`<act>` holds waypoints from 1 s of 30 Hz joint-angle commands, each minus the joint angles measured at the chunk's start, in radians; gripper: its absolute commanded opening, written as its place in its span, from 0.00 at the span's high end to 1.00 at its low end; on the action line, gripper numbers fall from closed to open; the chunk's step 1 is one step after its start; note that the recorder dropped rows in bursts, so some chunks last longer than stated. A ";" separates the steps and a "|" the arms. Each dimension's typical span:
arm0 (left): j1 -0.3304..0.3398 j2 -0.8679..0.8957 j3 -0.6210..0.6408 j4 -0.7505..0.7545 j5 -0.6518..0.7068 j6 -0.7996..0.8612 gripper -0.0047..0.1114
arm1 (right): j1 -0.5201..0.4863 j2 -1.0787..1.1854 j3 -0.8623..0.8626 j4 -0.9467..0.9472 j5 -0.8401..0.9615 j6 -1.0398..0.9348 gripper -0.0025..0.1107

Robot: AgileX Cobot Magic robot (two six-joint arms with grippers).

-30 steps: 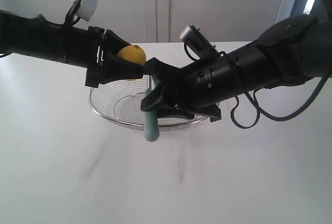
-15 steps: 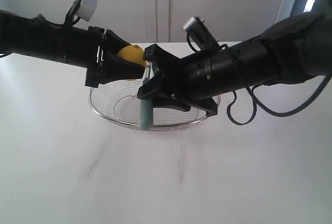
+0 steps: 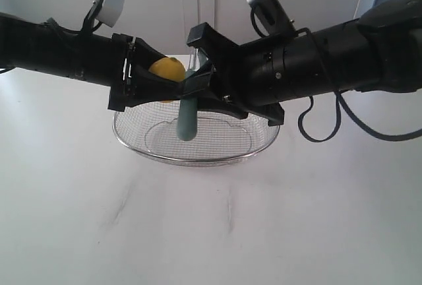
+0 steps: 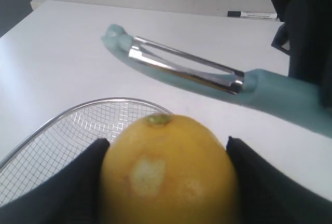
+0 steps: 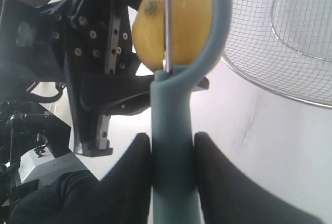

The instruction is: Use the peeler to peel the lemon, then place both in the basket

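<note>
Firmly, left tool point(image 3: 175, 81) clamps lemon point(image 3: 167, 69), right tool point(image 5: 170, 142) pinches peeler point(image 3: 187, 117).

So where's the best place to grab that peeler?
Take the peeler by its straight teal handle, pinched across the width, coming from the end away from the blade, as the right gripper does. The handle is slim and even, and the blade head is left free to meet the lemon.

Worktop point(image 3: 211, 232): white, smooth, filling most of the exterior view.
Streaks point(image 3: 122, 206): faint grey marks on the worktop toward its near edge.
Wall point(image 3: 277, 8): pale panels with vertical seams, behind the far edge.
Marker point(image 4: 251, 14): thin, white-bodied with dark ends, lying flat near the worktop's far edge.
</note>
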 commanded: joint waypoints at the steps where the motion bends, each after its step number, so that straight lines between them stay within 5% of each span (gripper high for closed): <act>1: 0.001 -0.015 0.004 -0.030 0.071 -0.007 0.96 | 0.002 -0.009 0.000 -0.036 -0.004 -0.009 0.98; 16: 0.001 -0.015 0.004 -0.030 0.199 -0.007 0.96 | 0.002 -0.009 0.000 -0.300 0.018 0.130 0.98; 30: 0.001 -0.015 0.004 -0.030 0.261 -0.007 0.96 | 0.002 0.048 0.000 -0.240 0.117 0.083 0.98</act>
